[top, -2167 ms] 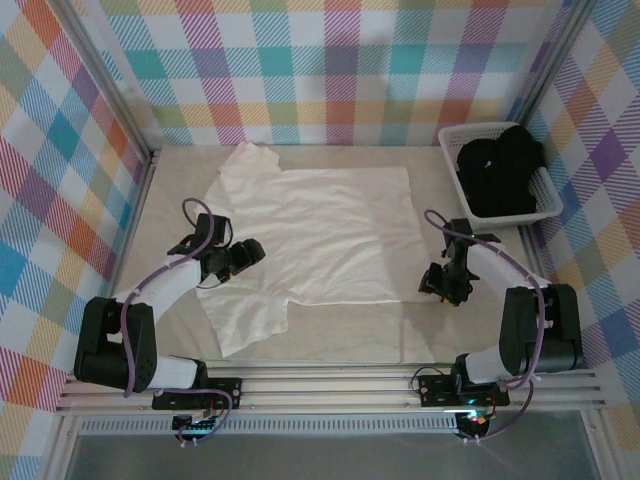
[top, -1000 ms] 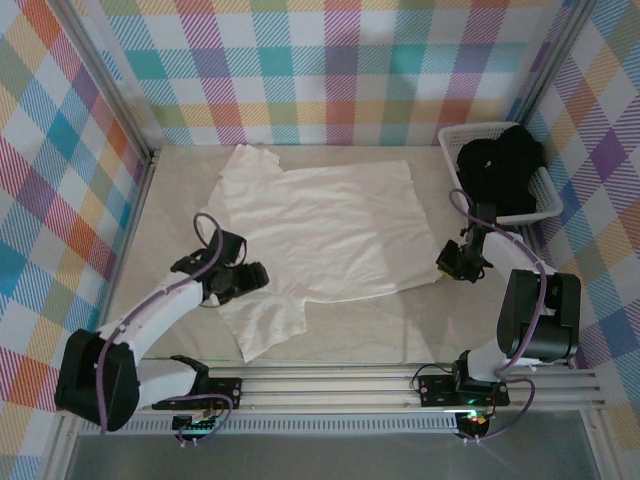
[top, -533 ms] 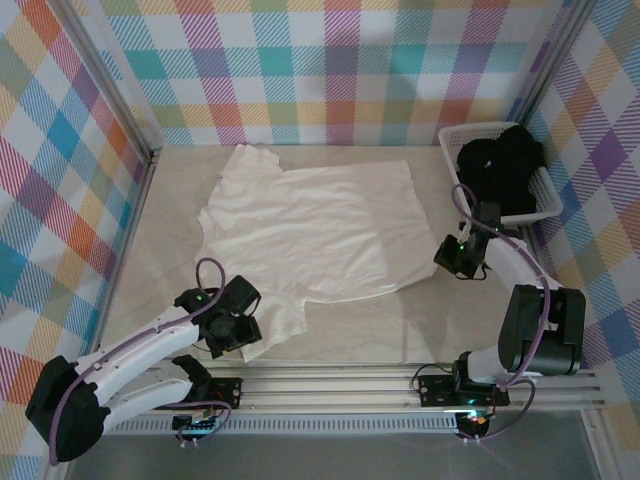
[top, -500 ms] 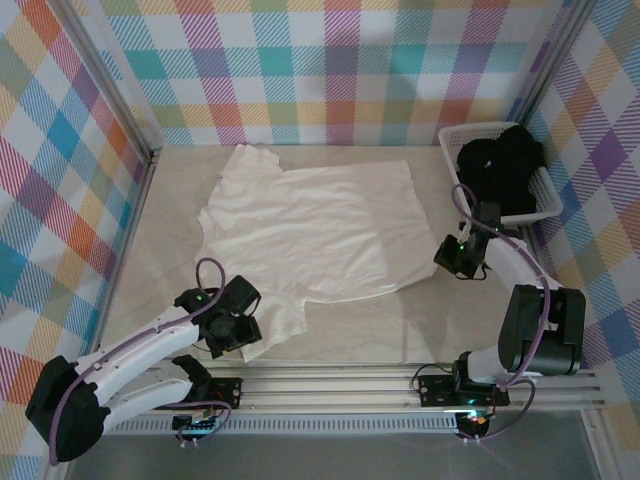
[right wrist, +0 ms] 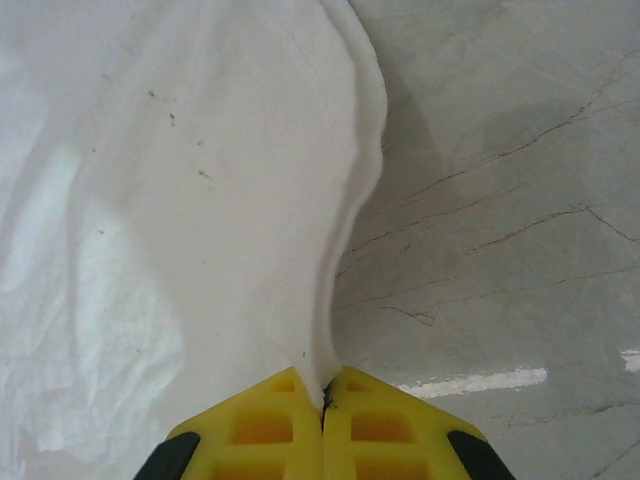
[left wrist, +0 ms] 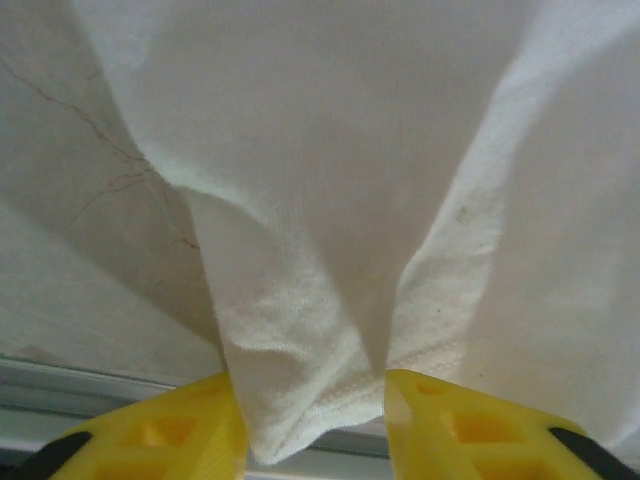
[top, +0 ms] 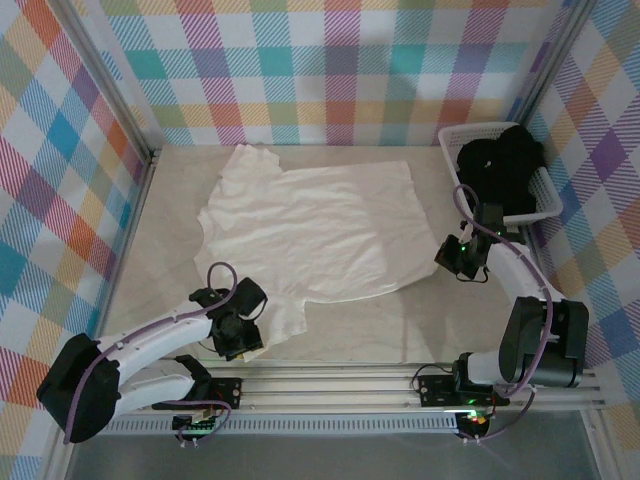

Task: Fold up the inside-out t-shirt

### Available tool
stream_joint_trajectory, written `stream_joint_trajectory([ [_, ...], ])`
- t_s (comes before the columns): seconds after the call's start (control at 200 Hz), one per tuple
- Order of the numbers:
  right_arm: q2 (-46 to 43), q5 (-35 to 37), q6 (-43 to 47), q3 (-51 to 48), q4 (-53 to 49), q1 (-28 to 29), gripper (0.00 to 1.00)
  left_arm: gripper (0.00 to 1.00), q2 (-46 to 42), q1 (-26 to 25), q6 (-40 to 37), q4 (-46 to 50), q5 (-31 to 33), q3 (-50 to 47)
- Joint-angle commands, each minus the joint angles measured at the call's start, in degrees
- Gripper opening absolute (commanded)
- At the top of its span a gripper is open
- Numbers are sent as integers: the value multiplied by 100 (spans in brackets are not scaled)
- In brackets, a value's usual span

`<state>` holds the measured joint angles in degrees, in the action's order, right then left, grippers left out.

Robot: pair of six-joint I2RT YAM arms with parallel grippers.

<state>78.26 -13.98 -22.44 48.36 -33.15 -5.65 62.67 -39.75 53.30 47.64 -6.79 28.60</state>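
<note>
- Top view: the t-shirt (top: 320, 225) lies spread mid-frame on the tabletop (top: 420, 320), left claw (top: 245, 335) at its lower-left sleeve, right claw (top: 452, 258) at its right edge.
- Left wrist: left claw (left wrist: 310, 400) closing on bunched sleeve cloth; it wants a deeper bite before lifting.
- Right wrist: right claw (right wrist: 323, 385) pressed together on the t-shirt (right wrist: 200, 200) edge. Lift both evenly!

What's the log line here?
t-shirt: spread out, unfolded | left tool: straddles its sleeve hem, grip unclear | right tool: shut on its hem corner
</note>
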Motion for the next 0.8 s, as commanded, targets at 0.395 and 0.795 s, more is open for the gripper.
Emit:
stream_joint_trajectory([
  [0.395,-526,677,-41,-531,-140,-2,0,0,-914,1378,-1007,596,-215,968],
  [0.795,598,497,116,741,9,2,2,0,203,3829,-2444,-147,-1316,2711],
])
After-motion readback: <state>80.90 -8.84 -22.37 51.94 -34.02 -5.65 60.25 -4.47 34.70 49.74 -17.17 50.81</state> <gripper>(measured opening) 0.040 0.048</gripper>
